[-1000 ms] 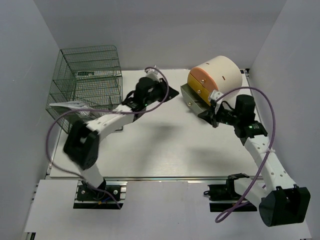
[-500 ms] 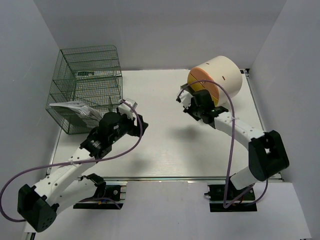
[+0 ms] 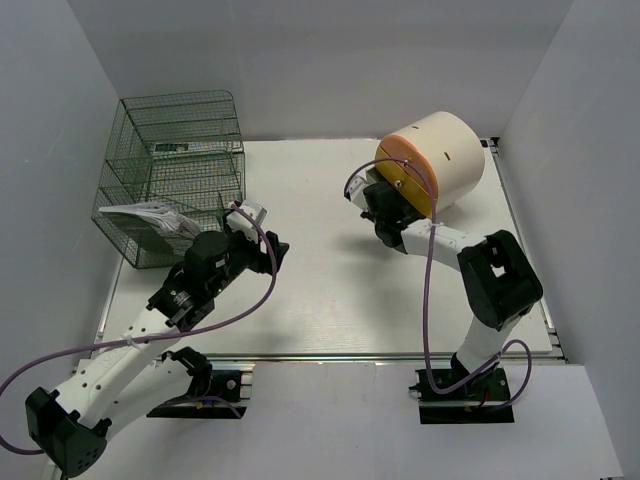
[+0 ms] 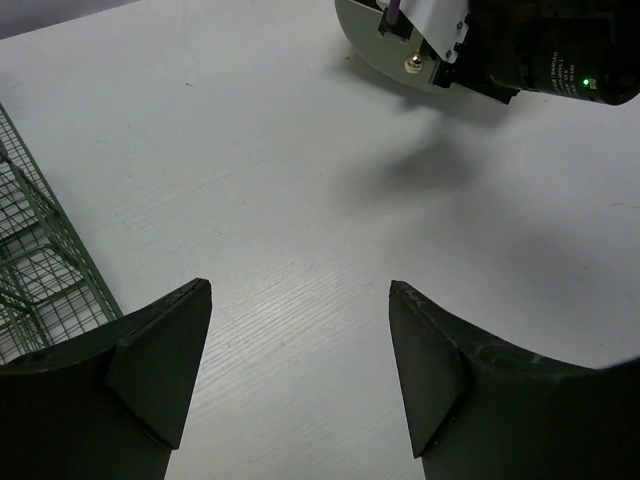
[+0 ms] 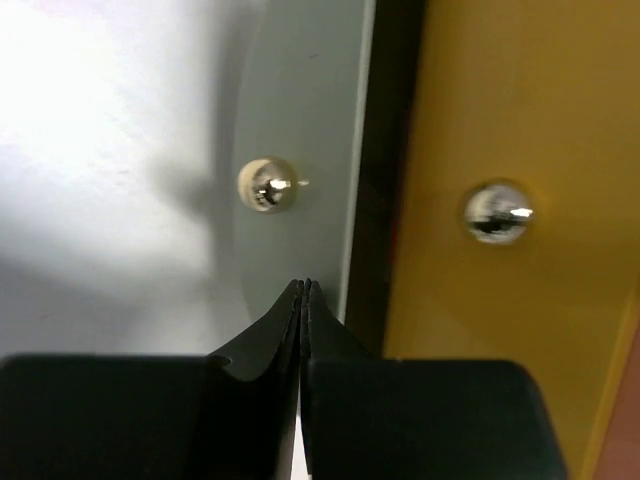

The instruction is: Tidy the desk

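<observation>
The white bench (image 3: 340, 290) fills the middle of the overhead view, with a green wire rack (image 3: 180, 150) at its upper left holding printed papers (image 3: 150, 217) on the lowest tier and a cream cylinder (image 3: 450, 150) with an orange face at the upper right. The left tool (image 4: 300, 290) hangs over the bench just right of the rack, its 2 jaws spread wide with nothing between them. The right tool (image 5: 303, 300) is pinched shut and empty, tips right at the cylinder's grey drawer front (image 5: 290, 120) under a small metal knob (image 5: 268, 186), beside a yellow drawer front (image 5: 480, 120); what the drawers hold is hidden.
</observation>
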`<action>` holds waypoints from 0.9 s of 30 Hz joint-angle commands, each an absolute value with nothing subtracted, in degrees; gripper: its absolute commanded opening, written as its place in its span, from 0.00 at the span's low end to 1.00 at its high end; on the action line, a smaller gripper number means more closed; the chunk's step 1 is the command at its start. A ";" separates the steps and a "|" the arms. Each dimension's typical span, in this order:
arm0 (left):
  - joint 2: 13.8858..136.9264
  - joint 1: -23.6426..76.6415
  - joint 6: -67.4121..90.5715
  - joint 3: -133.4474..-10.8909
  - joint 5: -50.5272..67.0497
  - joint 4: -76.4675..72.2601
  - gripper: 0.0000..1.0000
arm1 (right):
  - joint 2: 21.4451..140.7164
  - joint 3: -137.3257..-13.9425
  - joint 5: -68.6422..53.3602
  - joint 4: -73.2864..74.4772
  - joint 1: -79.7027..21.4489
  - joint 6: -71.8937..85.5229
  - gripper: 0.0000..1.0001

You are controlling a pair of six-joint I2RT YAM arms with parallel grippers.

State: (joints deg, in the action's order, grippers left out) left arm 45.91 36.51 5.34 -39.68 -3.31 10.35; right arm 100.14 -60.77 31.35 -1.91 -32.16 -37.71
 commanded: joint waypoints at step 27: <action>44.82 36.74 4.39 -39.64 -6.06 11.25 0.82 | 103.01 -60.30 41.23 -13.90 -28.74 -46.94 0.00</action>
State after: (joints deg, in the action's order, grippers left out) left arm 45.43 36.51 4.91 -39.68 -5.41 10.98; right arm 103.44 -60.16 40.36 -12.88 -29.89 -47.16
